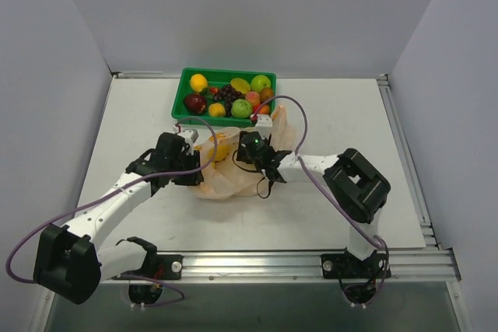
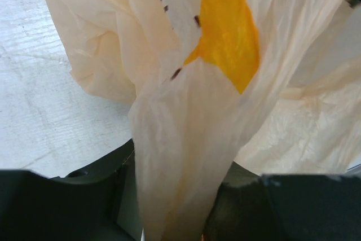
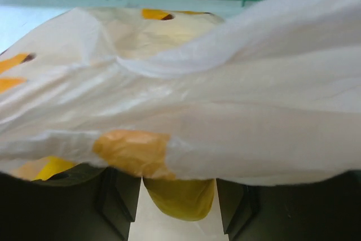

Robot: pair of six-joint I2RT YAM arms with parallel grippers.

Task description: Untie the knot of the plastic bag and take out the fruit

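Two end effectors are working the plastic bag [image 1: 229, 180], which sits crumpled in the middle of the bench [image 1: 140, 114], just short of the green tray [image 1: 226, 71] at the far edge. The left end effector [image 1: 193, 170] is on the bag's left side. Its wrist view shows a gathered fold of peach plastic running straight down between the dark fingers [image 2: 67, 201]. The right end effector [image 1: 253, 148] is at the bag's right side, with plastic draped across its fingers [image 3: 118, 196]. A gap shows between them with a yellow lump [image 3: 177, 196] in it, and I cannot tell whether they grip anything. Yellow fruit [image 1: 218, 148] peeks out between the end effectors in the overhead view, and more sits in the tray. The knot I cannot pick out among the folds.
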